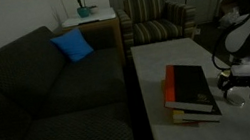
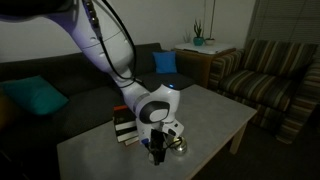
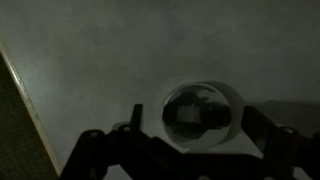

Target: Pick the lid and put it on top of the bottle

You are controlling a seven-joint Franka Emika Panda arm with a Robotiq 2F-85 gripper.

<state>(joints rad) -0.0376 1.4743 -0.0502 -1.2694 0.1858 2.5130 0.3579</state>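
Spread wide and empty, the dark pincer (image 3: 190, 140) hangs over the small squat pale glassy bottle (image 3: 200, 115), which stands on the pale grey desk (image 3: 100, 60). It looks light, rigid, slick and breakable, so it is best taken across its rim. The flat lid cannot be made out apart from it.

The arm (image 2: 100, 40) is seen in an exterior view arching down from the upper left corner, its white links bent at a rounded joint. The wrist (image 2: 158, 108) is carried below that joint and is turned downward. The tool (image 2: 160, 150) is held beneath the wrist and pointed straight down. In the wrist view the dark fingers (image 3: 105, 152) are shown along the lower edge, spread wide apart, and the jaws are seen standing at full spread with nothing clamped.
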